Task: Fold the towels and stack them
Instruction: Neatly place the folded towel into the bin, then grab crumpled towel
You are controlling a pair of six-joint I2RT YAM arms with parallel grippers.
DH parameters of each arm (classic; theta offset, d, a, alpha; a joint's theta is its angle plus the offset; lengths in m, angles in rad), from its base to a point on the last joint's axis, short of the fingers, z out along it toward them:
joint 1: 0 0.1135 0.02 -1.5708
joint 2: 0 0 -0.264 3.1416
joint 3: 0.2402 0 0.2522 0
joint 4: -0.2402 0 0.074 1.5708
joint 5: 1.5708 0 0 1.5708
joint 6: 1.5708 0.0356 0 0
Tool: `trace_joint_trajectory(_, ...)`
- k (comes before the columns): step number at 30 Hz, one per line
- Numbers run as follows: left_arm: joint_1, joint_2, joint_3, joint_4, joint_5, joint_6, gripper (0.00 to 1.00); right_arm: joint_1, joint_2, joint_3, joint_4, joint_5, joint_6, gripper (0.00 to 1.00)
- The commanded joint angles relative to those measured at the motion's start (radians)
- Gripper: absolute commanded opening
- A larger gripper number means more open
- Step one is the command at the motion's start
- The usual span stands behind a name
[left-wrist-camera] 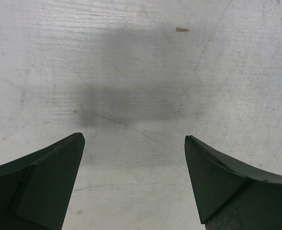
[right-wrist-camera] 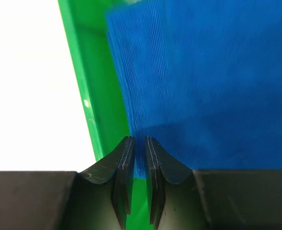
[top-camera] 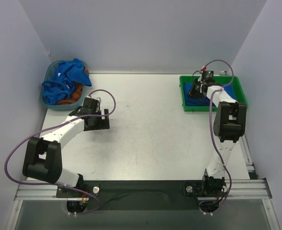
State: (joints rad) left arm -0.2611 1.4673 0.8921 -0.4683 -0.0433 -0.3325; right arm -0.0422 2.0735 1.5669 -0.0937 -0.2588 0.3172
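A: Found the left claw (left-wrist-camera: 135, 139) where?

B: Hovered low over the table (left-wrist-camera: 141, 62), on its left half, nearer the camera than the basket. Stood released, fingers (left-wrist-camera: 45, 182) spread wide, with only scuffed white surface and a soft shadow seen between them.

A: And the right claw (right-wrist-camera: 136, 140)?

B: Reached far back into the green tray (right-wrist-camera: 90, 96) at the right rear corner. Clenched almost flat, with only a thin slit left and blue cloth showing in that slit. Held nothing, just above the near edge of the folded blue towel (right-wrist-camera: 203, 86), close beside the tray's left wall.

A: Lay flat?

B: Lay in the tray, yes, covering much of its floor as seen from the wrist. Looked smooth there, though slightly blurred toward the top. Partly hidden behind the arm in the overhead view.

A: Spotted the other towels?

B: Heaped in the blue basket (top-camera: 49, 76) at the left rear corner, well apart from the tray. Could not count them — too crumpled. Made out a blue pile (top-camera: 66, 76) on top, draped toward the rim, and orange cloth (top-camera: 76, 94) beneath it on the near side.

A: Touched by either claw?

B: No. Hung clear of the basket on the left, and on the right only reached over the towel in the tray.
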Motion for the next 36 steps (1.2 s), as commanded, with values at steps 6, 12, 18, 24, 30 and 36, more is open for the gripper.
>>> trace_joint_trajectory(6,-0.004,-0.076,0.021,0.022,0.016,0.007,0.97,0.033,-0.026,-0.137,-0.008,-0.119,0.126,0.15)
trace_joint_trajectory(12,-0.004,-0.111,0.018,0.022,0.01,0.006,0.97,0.036,-0.139,-0.168,-0.014,-0.1,0.1,0.21)
trace_joint_trajectory(18,-0.003,-0.148,0.011,0.037,0.0,-0.007,0.98,0.036,-0.314,-0.146,-0.083,-0.011,0.039,0.56)
trace_joint_trajectory(24,0.005,-0.119,0.183,-0.023,-0.029,-0.042,0.97,0.036,-0.555,-0.218,-0.175,0.059,0.013,0.88)
trace_joint_trajectory(30,0.107,0.06,0.548,-0.174,-0.237,-0.071,0.98,0.065,-0.824,-0.413,-0.253,0.062,0.04,0.95)
trace_joint_trajectory(36,0.296,0.258,0.783,-0.176,-0.276,-0.14,0.97,0.12,-1.05,-0.681,-0.232,0.081,0.06,0.95)
